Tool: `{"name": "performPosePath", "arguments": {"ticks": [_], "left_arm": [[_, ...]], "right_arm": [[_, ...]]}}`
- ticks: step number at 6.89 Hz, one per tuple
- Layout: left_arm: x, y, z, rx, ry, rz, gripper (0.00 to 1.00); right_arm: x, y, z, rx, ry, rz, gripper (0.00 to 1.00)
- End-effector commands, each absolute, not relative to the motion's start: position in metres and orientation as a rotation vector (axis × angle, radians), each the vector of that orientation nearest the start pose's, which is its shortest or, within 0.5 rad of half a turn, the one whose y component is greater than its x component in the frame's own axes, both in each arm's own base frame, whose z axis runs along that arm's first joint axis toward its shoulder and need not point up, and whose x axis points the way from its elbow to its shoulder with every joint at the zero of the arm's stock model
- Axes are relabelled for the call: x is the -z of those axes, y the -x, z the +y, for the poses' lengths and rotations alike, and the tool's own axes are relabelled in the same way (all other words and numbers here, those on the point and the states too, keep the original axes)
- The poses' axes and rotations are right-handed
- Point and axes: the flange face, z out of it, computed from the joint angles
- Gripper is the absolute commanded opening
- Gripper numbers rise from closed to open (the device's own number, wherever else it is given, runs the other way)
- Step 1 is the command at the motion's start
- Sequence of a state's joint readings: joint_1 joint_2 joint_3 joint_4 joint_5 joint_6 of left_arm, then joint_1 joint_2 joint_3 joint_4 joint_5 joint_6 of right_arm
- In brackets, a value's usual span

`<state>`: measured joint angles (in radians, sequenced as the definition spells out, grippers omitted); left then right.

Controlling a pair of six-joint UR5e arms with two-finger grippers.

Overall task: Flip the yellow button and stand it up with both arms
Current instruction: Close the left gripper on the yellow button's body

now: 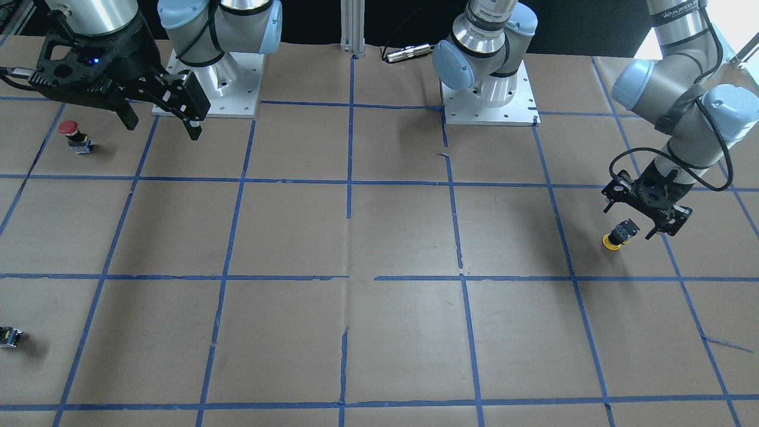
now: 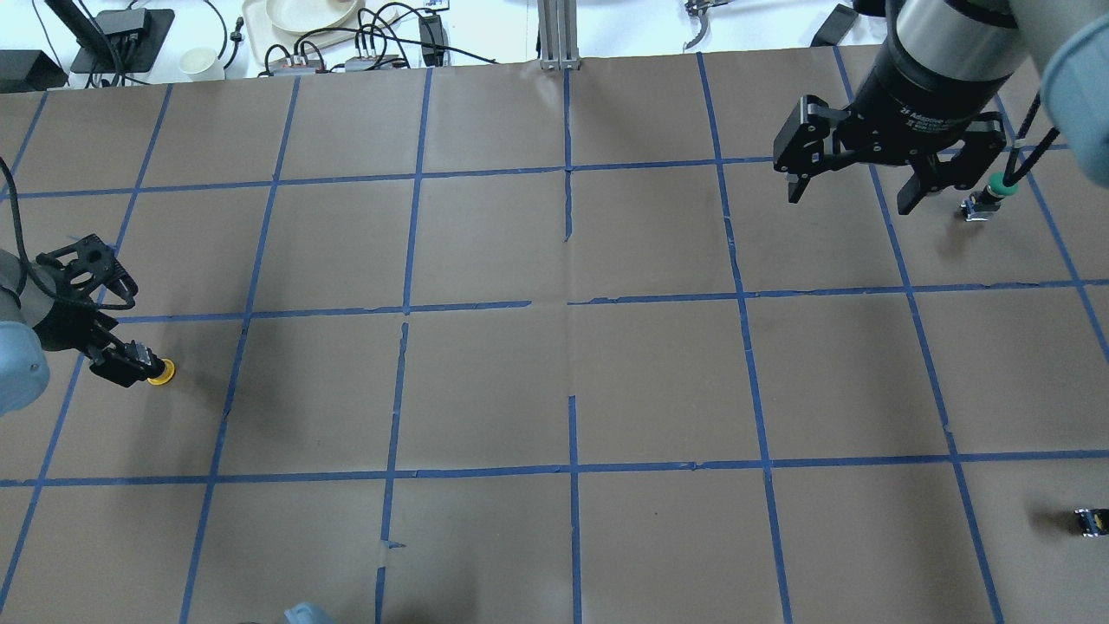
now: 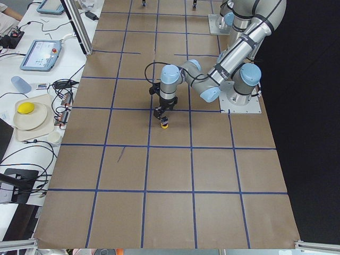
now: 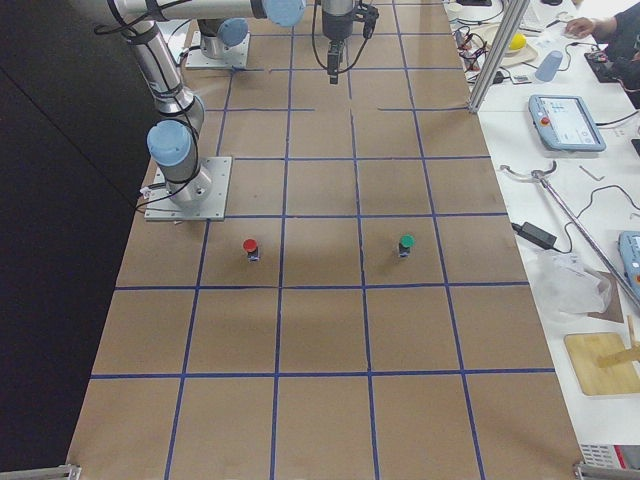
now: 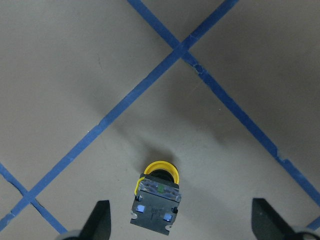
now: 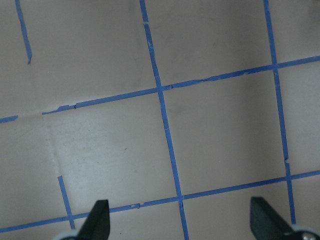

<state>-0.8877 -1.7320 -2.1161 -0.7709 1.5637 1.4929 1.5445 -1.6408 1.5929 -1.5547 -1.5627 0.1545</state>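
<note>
The yellow button [image 1: 619,233] rests on the brown table at the robot's far left, its yellow cap against the surface and its black-grey body angled up. In the left wrist view the button [image 5: 156,197] shows its underside, slightly left of centre between the two fingertips. My left gripper [image 1: 634,218] hovers just above it, open, fingers [image 5: 100,222] well apart and not touching it. It also shows in the overhead view [image 2: 102,314] beside the cap [image 2: 161,371]. My right gripper [image 2: 849,198] is open and empty, high above the table's right side.
A red-capped button [image 1: 71,133] stands near the right arm's base. A green-capped button [image 2: 996,186] stands just beyond the right gripper. The red-capped button's switch block [image 2: 1090,520] shows at the right edge of the overhead view. Blue tape lines grid the table [image 2: 563,381].
</note>
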Motion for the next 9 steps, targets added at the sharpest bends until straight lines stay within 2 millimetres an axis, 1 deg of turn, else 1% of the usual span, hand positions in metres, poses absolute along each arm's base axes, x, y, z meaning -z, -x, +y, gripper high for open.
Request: {"name": "performPosePath", "arguments": {"ticks": [1, 2, 3, 4, 5, 6, 7, 8, 9], "left_arm": [[-0.223, -0.209, -0.451, 0.08, -1.228, 2.803, 0.94], [-0.223, -0.209, -0.451, 0.086, -1.233, 2.803, 0.92], [-0.224, -0.207, -0.455, 0.148, -1.242, 2.814, 0.77], [-0.223, -0.206, -0.456, 0.158, -1.249, 2.818, 0.65], [-0.224, -0.207, -0.455, 0.15, -1.275, 2.802, 0.44], [-0.227, -0.207, -0.455, 0.151, -1.328, 2.765, 0.27], [-0.231, -0.207, -0.455, 0.159, -1.339, 2.752, 0.18], [-0.252, -0.197, -0.458, 0.18, -1.333, 2.731, 0.11], [-0.274, -0.174, -0.458, 0.259, -1.384, 2.805, 0.1]], "right_arm": [[-0.508, -0.122, -0.468, 0.05, -0.286, 3.121, 1.0], [-0.508, -0.121, -0.469, 0.051, -0.31, 3.125, 1.0], [-0.507, -0.12, -0.469, 0.048, -0.315, 3.125, 1.0], [-0.507, -0.12, -0.469, 0.046, -0.315, 3.125, 1.0], [-0.507, -0.12, -0.469, 0.044, -0.315, 3.126, 1.0], [-0.507, -0.121, -0.469, 0.044, -0.313, 3.127, 1.0], [-0.506, -0.121, -0.469, 0.039, -0.313, 3.127, 1.0], [-0.506, -0.121, -0.469, 0.039, -0.313, 3.127, 1.0], [-0.506, -0.121, -0.469, 0.039, -0.313, 3.127, 1.0]]}}
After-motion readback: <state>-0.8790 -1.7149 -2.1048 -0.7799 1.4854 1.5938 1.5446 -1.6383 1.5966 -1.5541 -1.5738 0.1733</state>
